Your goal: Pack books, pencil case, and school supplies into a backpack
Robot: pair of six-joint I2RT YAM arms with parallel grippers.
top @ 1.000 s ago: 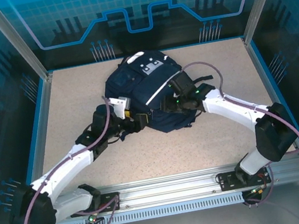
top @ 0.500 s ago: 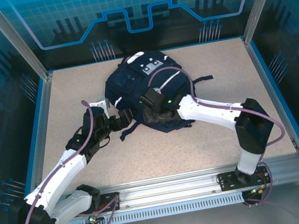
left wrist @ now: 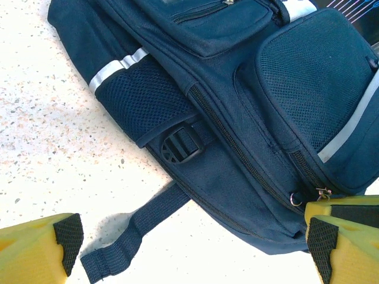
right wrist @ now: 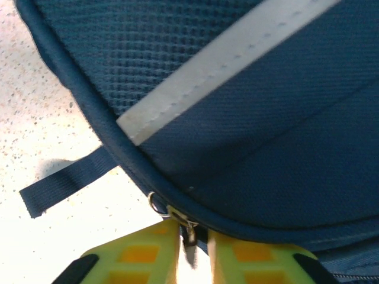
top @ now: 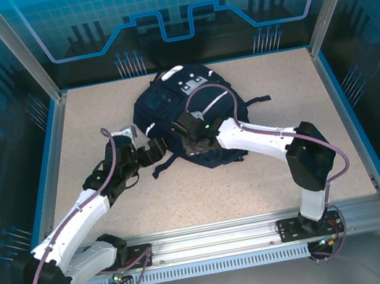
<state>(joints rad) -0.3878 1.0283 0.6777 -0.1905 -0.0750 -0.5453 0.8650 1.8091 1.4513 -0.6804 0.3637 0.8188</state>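
Near edge: both arm bases are bolted to a metal rail [top: 214, 239]. The counter [top: 254, 171] beyond it is a pale, speckled, stone-like surface.

Obstructions: a loose webbing strap [left wrist: 136, 228], flat-woven with a stitched end, lies on the counter in front of the left claw [left wrist: 195, 236]. A black plastic buckle [left wrist: 180, 145] sits on the bag's side, just below a mesh pocket [left wrist: 139, 97].

Left claw: jaws stand wide apart and hold nothing. Its yellow fingers with black ridged pads sit at the near-left edge of the backpack [top: 162, 106], one finger over bare counter, the other just beside the bag's lower corner. The left arm runs low from its base, its wrist angled in towards the bag.

Right claw [right wrist: 189, 239]: the yellow fingers are drawn close together on a small metal zipper pull [right wrist: 188, 228] at the bag's piped rim. The right arm folds sharply at the elbow and reaches leftward across the bag's near side.

Backpack: navy woven fabric, rounded outline, lying flat mid-counter towards the far side, zip seams closed where visible. A white stripe [right wrist: 225, 65] crosses the front panel; a grey patch [top: 193, 82] marks the far end.
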